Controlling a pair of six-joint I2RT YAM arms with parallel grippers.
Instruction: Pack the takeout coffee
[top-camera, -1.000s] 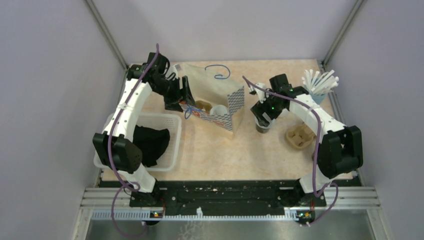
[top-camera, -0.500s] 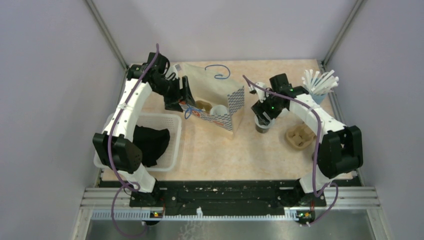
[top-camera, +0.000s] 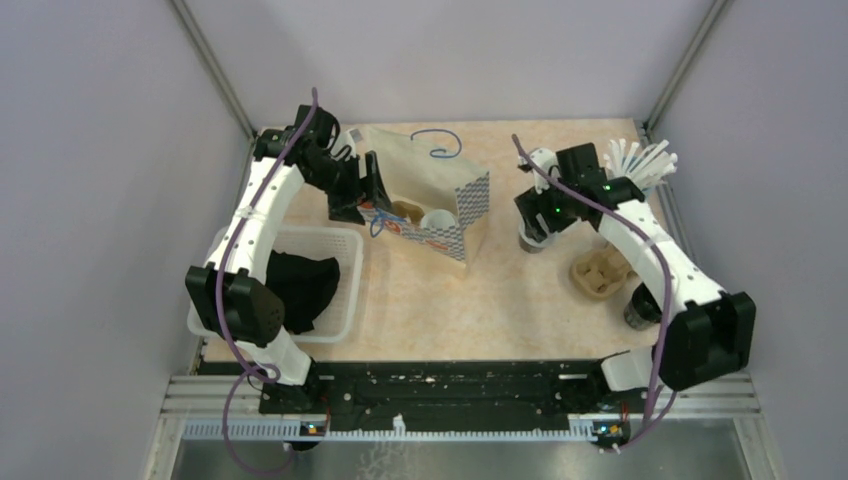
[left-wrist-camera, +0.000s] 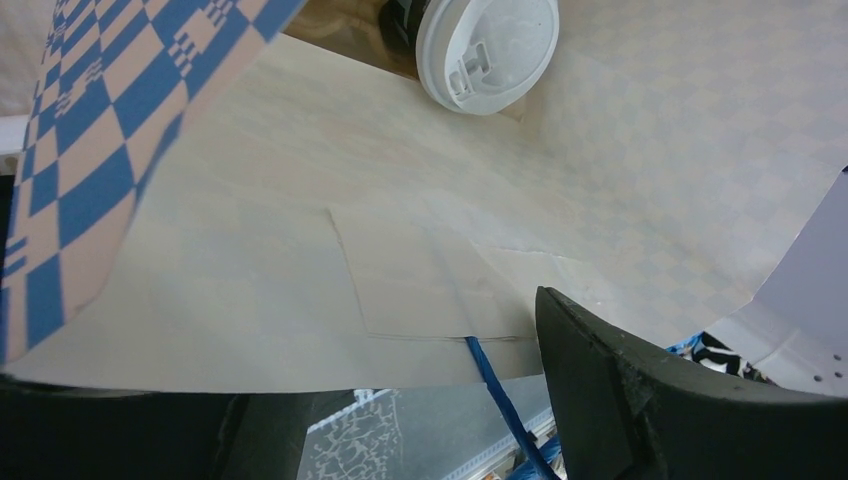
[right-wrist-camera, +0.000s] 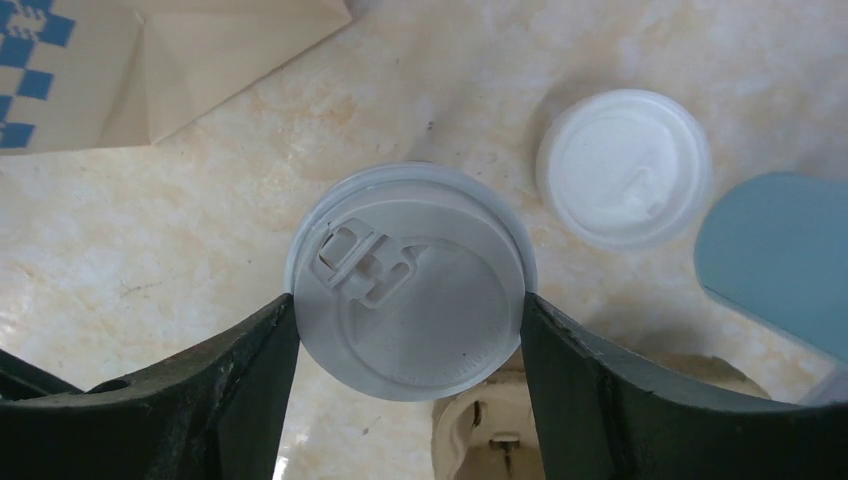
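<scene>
Right wrist: right jaws grip lidded cup (right-wrist-camera: 410, 290), lid round, matte grey; left wrist: left jaws wide astride creased paper bag (left-wrist-camera: 300, 250).

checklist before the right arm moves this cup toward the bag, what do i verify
1. Grip: right pincer touches both sides of the outer cup: ok
2. The outer cup is capped, with the cap flat: ok
3. The outer cup is off the table: cannot tell
4. The paper bag has its mouth open, with the left pincer at its edge: ok
5. Room beside the packed cup: cannot tell
6. The loose lid lies apart from the outer cup: ok
</scene>
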